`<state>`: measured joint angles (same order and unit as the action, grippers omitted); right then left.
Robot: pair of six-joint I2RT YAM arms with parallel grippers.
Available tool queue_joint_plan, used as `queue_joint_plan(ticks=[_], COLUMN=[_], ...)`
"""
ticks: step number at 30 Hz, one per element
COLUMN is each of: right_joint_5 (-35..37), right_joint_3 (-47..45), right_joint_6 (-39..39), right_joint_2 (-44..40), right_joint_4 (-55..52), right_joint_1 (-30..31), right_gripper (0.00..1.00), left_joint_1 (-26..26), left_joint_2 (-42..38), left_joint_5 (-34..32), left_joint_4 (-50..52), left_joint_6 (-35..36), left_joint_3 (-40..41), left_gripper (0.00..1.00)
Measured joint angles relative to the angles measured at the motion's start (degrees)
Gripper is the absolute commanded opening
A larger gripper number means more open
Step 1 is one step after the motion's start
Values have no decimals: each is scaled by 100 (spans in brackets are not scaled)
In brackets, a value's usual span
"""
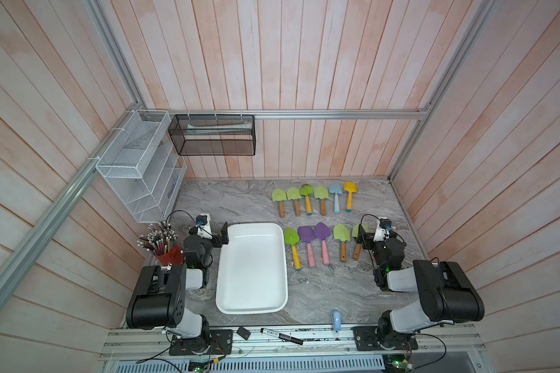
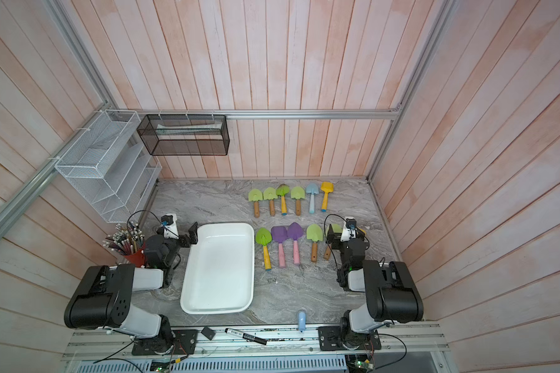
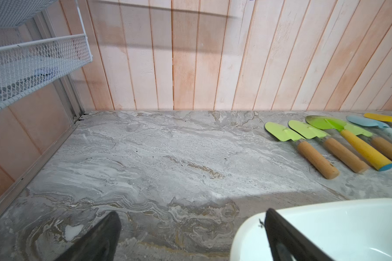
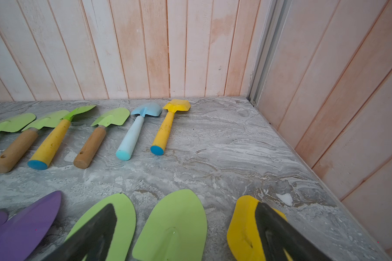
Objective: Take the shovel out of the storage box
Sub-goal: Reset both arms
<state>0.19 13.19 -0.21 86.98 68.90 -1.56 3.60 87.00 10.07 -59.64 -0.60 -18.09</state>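
Pencil cup [image 1: 170, 255], marker [image 1: 282, 336], shovels [image 1: 306, 234] beside storage box [image 1: 253, 274]

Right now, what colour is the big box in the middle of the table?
Plain white all over. The storage box shows best in a top view.

Shallow white storage box [image 1: 253, 271] — shovels [image 1: 306, 234] lie rowed beside it.

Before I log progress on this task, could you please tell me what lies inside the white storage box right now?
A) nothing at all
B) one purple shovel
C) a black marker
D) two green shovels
A: in both top views the storage box shows only its bare white floor, while the shovels lie in two rows on the marble table beside it.
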Motion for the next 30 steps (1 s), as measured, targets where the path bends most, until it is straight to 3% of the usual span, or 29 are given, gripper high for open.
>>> queue_joint_plan(ticks=[14, 19, 30], right_joint_5=[-9, -330, 105], right_joint_3=[-2, -199, -7], right_joint_6=[-4, -136, 20], right_joint_2=[0, -33, -31], right_joint_4=[7, 221, 39], right_joint_1=[0, 4, 2], right_gripper=[98, 98, 98], left_joint_1=[-2, 0, 0], left_joint_2=[0, 0, 0], left_joint_5=[28, 306, 188], left_joint_4=[-59, -227, -417], left_joint_6=[24, 149, 125], left_joint_3=[28, 199, 269], left_gripper=[100, 100, 100])
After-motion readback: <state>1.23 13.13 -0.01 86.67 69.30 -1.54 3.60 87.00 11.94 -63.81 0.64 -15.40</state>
